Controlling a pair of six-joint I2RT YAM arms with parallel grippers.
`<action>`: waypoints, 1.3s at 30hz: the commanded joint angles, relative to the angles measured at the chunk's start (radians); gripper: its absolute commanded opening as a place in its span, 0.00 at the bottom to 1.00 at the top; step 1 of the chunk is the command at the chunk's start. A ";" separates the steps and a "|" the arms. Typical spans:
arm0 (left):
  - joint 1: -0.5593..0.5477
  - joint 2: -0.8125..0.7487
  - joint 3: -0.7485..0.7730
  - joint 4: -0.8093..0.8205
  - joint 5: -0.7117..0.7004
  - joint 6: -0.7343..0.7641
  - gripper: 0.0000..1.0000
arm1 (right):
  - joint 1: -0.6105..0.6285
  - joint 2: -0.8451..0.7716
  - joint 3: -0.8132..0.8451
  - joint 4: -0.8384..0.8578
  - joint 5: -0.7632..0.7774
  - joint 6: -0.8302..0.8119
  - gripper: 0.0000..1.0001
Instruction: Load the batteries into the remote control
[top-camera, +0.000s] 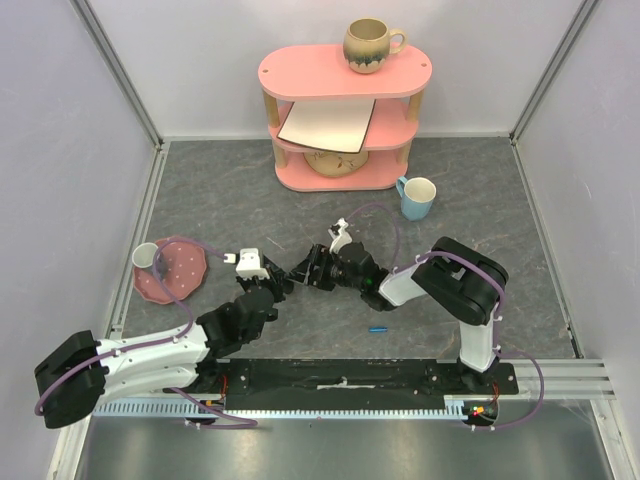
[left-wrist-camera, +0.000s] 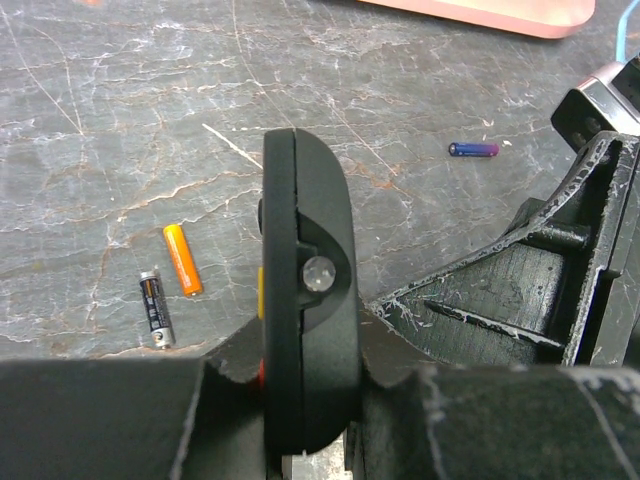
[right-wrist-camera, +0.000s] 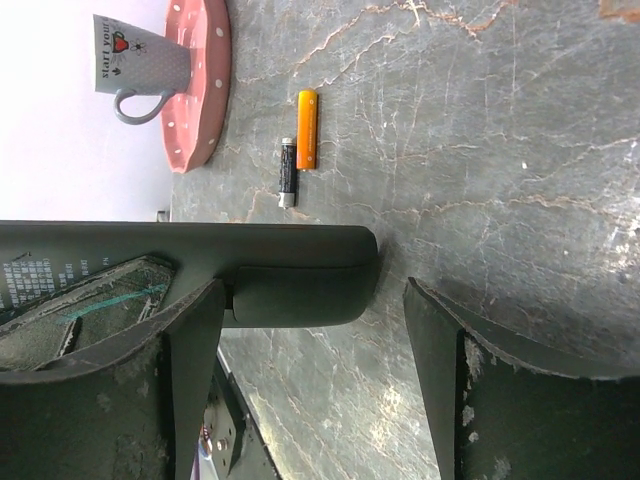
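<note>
Remote control (left-wrist-camera: 310, 200): I hold it on edge in the left end effector (top-camera: 275, 283), clamped tight, between the tabletop's centre and its near edge. Its lens end faces the left wrist camera, and the button face turns left there. In the right wrist view its long axis runs side to side, with its rounded end inside the wide-open right end effector (right-wrist-camera: 312, 290), which grips nothing. One purple battery (left-wrist-camera: 473, 149) lies flat, well apart.

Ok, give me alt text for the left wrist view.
A black remote control, seen end-on, is clamped between the left gripper's fingers. An orange battery and a black battery lie side by side on the grey table to its left; a blue-purple cell lies farther off at right.
</note>
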 joint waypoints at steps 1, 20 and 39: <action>-0.026 0.019 -0.004 -0.022 0.053 -0.018 0.02 | 0.049 0.008 0.055 -0.142 0.009 -0.061 0.79; -0.029 0.024 0.000 -0.019 0.051 -0.010 0.02 | 0.058 0.055 0.104 -0.320 0.014 -0.088 0.55; -0.030 0.025 0.009 -0.028 0.036 0.009 0.02 | 0.056 0.057 0.098 -0.345 0.014 -0.088 0.43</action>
